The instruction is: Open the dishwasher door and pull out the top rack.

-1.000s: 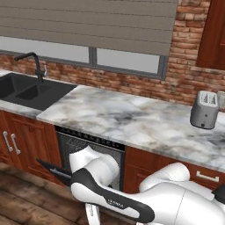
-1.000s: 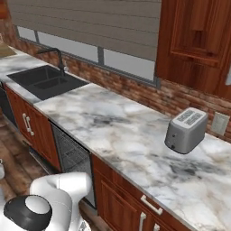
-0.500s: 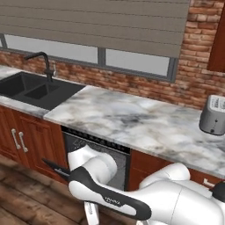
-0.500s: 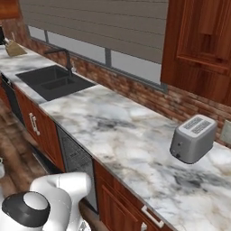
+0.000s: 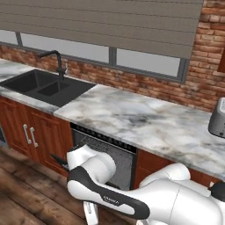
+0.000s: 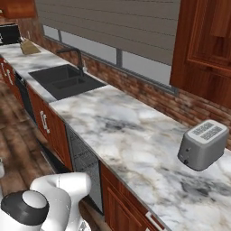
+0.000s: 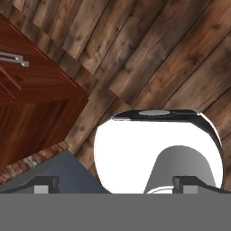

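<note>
Scanning left to right:
sink: black double-basin sink (image 5: 44, 88) with a black curved tap (image 5: 55, 61), set into the left end of the white-grey marbled stone table (image 5: 145, 123); also seen from the right base view (image 6: 63, 81).
cabinets: reddish-brown wooden cabinet doors (image 5: 39, 136) with small silver handles, below the sink, just left of the dishwasher.
dishwasher door: wide flat black panel (image 5: 121, 158) below a dotted control strip under the table edge, right of the sink cabinets. Stands wide open, folded down low toward the floor. Lower part hidden behind the white arm. From the right base view it is a dark panel lying low out over the floor.
top rack: grey wire grid, seen through the open front of the machine, behind the arm.
arm: white links cross low in front of the door in the left base view; the hand is down near the floor.
gripper: two small dark fingertips (image 7: 45, 184) at the bottom of the hand view, well apart, nothing between them. Reads as spread wide, holding nothing. Camera looks at the brown plank wooden floor (image 7: 149, 54) and a corner of a wooden cabinet (image 7: 31, 103).
toaster: grey metal two-slot toaster (image 6: 203, 143) on the table, far right, well apart from the dishwasher.
wall: red brick wall (image 5: 145, 83) behind the table, window with grey slatted blind (image 5: 101, 22) above.
</note>
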Robot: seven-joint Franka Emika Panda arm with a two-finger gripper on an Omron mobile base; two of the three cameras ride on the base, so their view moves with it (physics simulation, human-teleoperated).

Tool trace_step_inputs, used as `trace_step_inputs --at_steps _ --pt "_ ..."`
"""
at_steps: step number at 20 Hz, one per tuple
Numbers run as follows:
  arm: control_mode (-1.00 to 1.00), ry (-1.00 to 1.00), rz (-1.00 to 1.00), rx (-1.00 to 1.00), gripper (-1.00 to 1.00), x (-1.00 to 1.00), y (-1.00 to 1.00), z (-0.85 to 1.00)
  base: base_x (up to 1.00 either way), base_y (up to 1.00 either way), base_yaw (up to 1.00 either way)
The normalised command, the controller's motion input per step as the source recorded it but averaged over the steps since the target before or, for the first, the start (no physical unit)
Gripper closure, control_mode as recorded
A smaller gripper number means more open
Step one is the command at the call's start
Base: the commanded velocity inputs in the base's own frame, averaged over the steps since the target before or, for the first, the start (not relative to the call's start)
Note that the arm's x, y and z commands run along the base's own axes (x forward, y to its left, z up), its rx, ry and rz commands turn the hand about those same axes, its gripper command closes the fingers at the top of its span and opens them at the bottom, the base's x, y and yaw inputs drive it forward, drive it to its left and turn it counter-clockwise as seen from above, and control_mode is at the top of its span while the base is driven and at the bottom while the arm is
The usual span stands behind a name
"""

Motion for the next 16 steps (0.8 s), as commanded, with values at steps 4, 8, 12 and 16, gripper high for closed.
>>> trace_step_inputs --at_steps 4,8,12,16 --pt "1.00 0.00 0.00 0.00 -1.00 0.00 0.00 0.00 0.00 0.00 0.12" --pt "1.00 0.00 0.00 0.00 -1.00 0.00 0.00 0.00 0.00 0.00 0.02" --pt "1.00 0.00 0.00 0.00 -1.00 0.00 0.00 0.00 0.30 0.00 0.00" --pt "-1.00 0.00 0.00 0.02 -1.00 0.28 0.00 -0.10 0.23 0.00 0.00"
